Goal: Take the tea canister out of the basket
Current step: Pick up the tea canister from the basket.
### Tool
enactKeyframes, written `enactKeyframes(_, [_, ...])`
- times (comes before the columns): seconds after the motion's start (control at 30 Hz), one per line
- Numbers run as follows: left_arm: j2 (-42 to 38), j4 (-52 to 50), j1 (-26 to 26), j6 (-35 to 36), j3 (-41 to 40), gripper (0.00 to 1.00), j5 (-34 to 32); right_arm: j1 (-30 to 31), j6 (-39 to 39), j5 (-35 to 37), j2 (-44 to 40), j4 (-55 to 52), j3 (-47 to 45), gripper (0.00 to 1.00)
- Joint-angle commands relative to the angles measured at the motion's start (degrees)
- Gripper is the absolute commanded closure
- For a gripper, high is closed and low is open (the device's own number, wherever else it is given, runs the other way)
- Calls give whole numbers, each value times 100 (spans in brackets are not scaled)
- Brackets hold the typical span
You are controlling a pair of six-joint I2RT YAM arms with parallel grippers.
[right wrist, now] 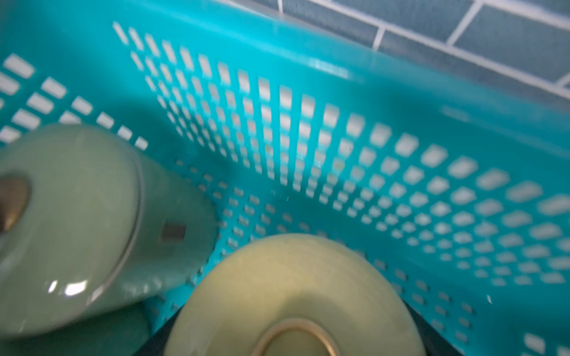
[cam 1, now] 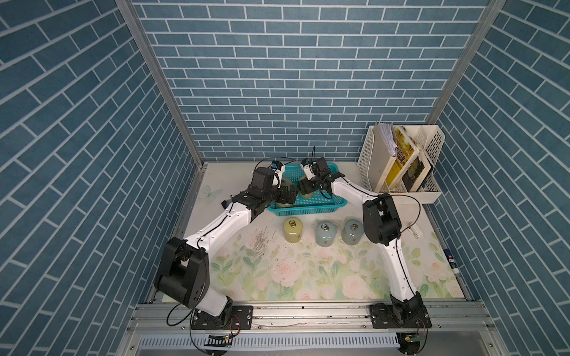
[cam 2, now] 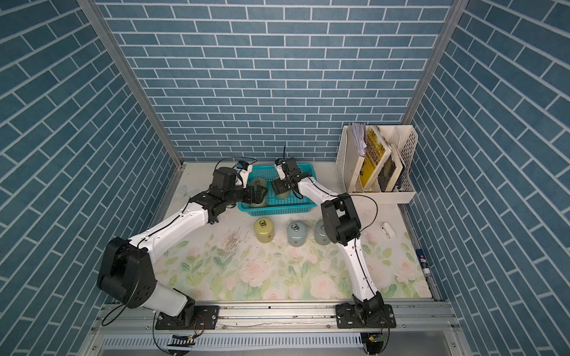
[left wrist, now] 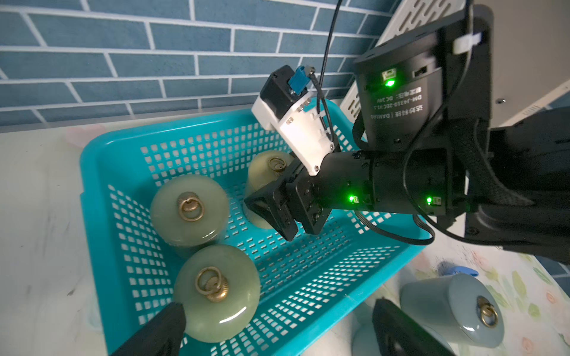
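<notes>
The teal basket (cam 1: 308, 210) stands at the back of the table, in both top views. Three tea canisters stand upright in it. My right gripper (left wrist: 277, 212) reaches down into the basket and is shut on the yellowish canister (left wrist: 265, 168). In the right wrist view that canister's lid (right wrist: 293, 286) fills the space between dark fingers. Two green canisters (left wrist: 189, 209) (left wrist: 216, 292) stand at the basket's left end. My left gripper (left wrist: 279, 308) is open and hovers over the basket's left end. Both fingers are in the air, above the canisters.
Three more canisters stand on the floral table in front of the basket: yellow-green (cam 1: 293, 229), light blue (cam 1: 325, 233) and grey-blue (cam 1: 352, 231). A white file rack (cam 1: 401, 160) with books stands at the back right. A small white object (cam 1: 413, 231) lies right of the right arm.
</notes>
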Motion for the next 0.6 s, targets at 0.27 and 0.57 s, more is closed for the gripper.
enactKeyframes(0.27, [-369,345,-198,147,236,0,1058,114,-255,442,-2939,514,-1553,100])
enactKeyframes(0.57, [-528,228,-574,498,315,0,1475,623,-325,1144,-5466,363,-3747,100])
